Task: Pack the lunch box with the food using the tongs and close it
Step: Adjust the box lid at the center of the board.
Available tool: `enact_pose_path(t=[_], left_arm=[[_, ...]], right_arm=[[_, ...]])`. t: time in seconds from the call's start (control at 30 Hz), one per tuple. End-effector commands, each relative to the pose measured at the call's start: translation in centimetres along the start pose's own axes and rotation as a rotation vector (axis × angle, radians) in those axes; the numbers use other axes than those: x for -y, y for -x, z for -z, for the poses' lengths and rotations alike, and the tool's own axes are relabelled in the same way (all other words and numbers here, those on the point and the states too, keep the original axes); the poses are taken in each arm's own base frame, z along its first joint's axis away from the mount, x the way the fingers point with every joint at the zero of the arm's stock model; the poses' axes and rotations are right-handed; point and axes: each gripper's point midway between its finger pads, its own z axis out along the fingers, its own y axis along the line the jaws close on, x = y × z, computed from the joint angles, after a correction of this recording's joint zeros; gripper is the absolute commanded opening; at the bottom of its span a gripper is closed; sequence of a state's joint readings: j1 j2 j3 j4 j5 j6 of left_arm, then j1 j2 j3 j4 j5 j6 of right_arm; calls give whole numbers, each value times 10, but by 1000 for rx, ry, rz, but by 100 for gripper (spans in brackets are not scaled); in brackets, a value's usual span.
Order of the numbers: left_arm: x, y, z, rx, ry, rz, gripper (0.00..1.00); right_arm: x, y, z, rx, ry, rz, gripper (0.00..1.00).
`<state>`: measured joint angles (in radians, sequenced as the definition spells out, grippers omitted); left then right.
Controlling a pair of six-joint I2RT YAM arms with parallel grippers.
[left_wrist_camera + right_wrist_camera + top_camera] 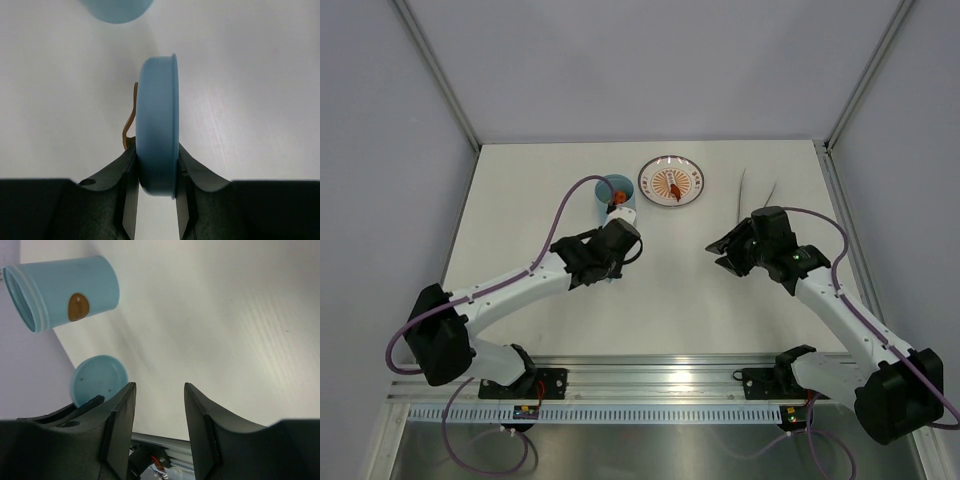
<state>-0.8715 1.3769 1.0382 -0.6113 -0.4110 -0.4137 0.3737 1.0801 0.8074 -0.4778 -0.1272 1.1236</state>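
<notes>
The left hand (pixel 156 172) is clamped on the lid (pixel 157 127). Its two fingers (pixel 129 200) press the flat faces, so the blue disc stands on edge between them. A thin brown tab (pixel 130 117) curls off one face of the lid. Whether the lid's lower edge touches the surface (pixel 690 300) I cannot tell.

Just past that hand, toward the far edge, stands the lunch box (pixel 613 192). It is upright with its mouth open, left of the middle of the far edge. A red-orange piece of food (pixel 618 199) shows inside it. From the right wrist its brown mark (pixel 77 306) can be seen on the side wall, with the lid near it on the side toward the arms' bases.

The right hand (pixel 159 387) hovers over the right half of the surface. Its fingers are parted a fair way and there is nothing between them.

Out from there, the plate (pixel 643 182) sits at the far edge, just beside the lunch box on its right. An orange-brown bit (pixel 674 187) lies at its centre. The tongs (pixel 741 198) lie flat toward the far right corner, beyond the right hand. Neither hand is on them.
</notes>
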Motion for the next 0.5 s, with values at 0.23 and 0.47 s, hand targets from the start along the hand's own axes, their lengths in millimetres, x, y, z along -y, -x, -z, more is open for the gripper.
enact_pose_path(t=[0.23,0.47], left_arm=[[-51,-4,12,-53,435,-204,6],[-14,-8,1,-67,551,-329,9]], right_arm=[[18,16,4,64,-92,76,51],[18,20,8,81,-99,92,51]])
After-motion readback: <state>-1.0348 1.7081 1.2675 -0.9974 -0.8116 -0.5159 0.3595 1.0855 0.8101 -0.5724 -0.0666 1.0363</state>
